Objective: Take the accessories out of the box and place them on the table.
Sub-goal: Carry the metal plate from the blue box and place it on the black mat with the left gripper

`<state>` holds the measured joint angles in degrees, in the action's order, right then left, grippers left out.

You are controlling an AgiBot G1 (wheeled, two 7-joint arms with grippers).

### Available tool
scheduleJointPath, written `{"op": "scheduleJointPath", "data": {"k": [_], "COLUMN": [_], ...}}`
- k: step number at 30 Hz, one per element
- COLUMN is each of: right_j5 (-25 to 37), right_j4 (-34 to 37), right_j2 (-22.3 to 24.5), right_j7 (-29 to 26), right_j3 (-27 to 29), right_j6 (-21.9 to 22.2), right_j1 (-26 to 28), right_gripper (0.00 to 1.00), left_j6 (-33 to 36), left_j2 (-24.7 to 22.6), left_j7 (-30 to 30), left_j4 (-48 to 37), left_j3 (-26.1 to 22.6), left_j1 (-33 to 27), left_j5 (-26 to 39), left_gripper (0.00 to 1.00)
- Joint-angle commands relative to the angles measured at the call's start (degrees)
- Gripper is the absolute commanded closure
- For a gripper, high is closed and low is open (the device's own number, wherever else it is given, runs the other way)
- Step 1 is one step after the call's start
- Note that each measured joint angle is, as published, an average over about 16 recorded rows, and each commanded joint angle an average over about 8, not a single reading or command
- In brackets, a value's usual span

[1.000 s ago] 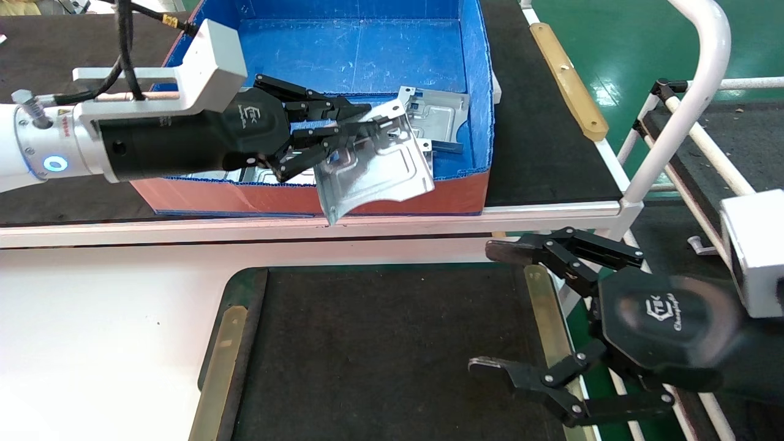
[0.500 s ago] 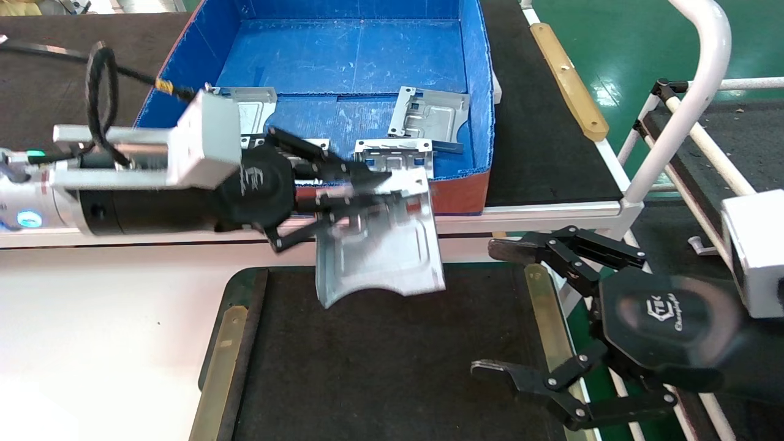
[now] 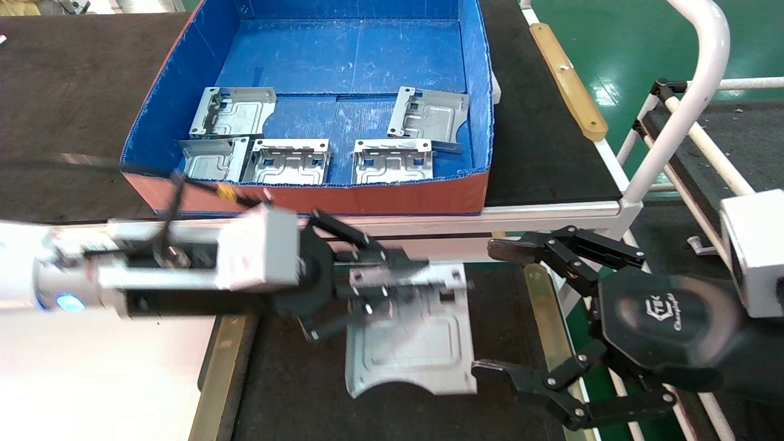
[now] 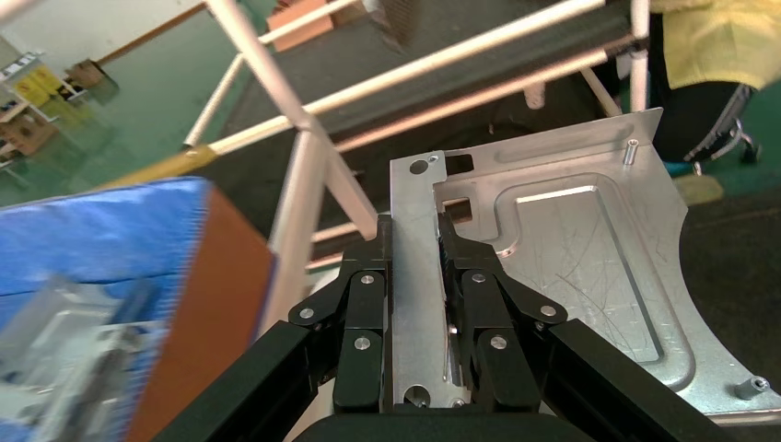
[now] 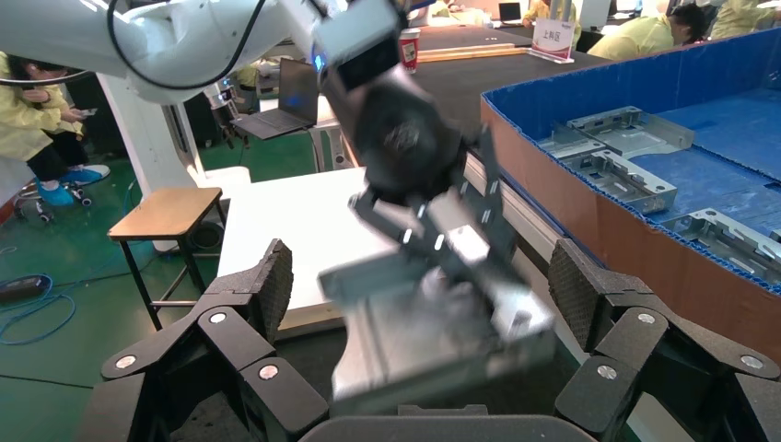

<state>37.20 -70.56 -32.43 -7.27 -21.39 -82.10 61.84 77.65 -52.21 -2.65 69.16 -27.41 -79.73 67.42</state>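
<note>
My left gripper (image 3: pixel 392 278) (image 4: pixel 412 226) is shut on the bent edge of one silver accessory plate (image 3: pixel 410 343) (image 4: pixel 571 258). It holds the plate over the dark table mat (image 3: pixel 294 380); whether the plate touches the mat I cannot tell. Several more accessories (image 3: pixel 288 162) lie in the near half of the blue box (image 3: pixel 306 197), whose orange front wall faces me. My right gripper (image 3: pixel 490 306) (image 5: pixel 425 281) is open at the table's right edge, close to the plate's right side. In the right wrist view the held plate (image 5: pixel 433 341) shows between that gripper's spread fingers.
Brass-coloured strips (image 3: pixel 542 306) edge the table mat on both sides. A white frame bar (image 3: pixel 551 211) runs between box and table. A white tubular rail (image 3: pixel 692 104) rises at the right. The bench mat (image 3: pixel 539 141) lies beside the box.
My left gripper has carried the plate out of the box, over the front wall and white bar, down and toward me above the table mat. The right gripper has not moved.
</note>
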Motion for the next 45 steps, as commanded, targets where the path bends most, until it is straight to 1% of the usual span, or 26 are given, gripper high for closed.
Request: {"op": "scheduleJointPath", "data": {"k": [1,6,11,18,23,28,35,45], "right_j5": [0.00,0.00,0.00,0.00,0.00,0.00,0.00,0.00], "right_j4": [0.00,0.00,0.00,0.00,0.00,0.00,0.00,0.00], "right_j2": [0.00,0.00,0.00,0.00,0.00,0.00,0.00,0.00], "right_j7": [0.00,0.00,0.00,0.00,0.00,0.00,0.00,0.00], "right_j3": [0.00,0.00,0.00,0.00,0.00,0.00,0.00,0.00], "right_j6": [0.00,0.00,0.00,0.00,0.00,0.00,0.00,0.00], "right_j1": [0.00,0.00,0.00,0.00,0.00,0.00,0.00,0.00], "right_gripper": [0.00,0.00,0.00,0.00,0.00,0.00,0.00,0.00], "left_j6": [-1.43,-6.30,-11.47,-17.80,-20.90,-22.35,-22.88,-23.28], "left_j2": [0.04,-1.61,-4.41,-9.10,-12.95,-16.30,-19.99,-23.97], "left_j7": [0.38,1.11,1.04,0.18,-0.67,-2.83,-7.18,-13.92], "left_j4": [2.93,6.71,7.16,5.35,1.06,-4.48,-12.46,-22.54], "left_j3": [-0.37,-2.03,-4.08,-6.76,-8.08,-8.65,-8.67,-8.01], "left_j1": [1.79,5.59,8.44,11.33,11.55,10.77,9.18,6.95], "left_j5": [0.87,4.99,10.25,16.69,19.43,20.11,19.37,16.99], "left_gripper": [1.00,1.00,1.00,1.00,1.00,1.00,1.00,1.00]}}
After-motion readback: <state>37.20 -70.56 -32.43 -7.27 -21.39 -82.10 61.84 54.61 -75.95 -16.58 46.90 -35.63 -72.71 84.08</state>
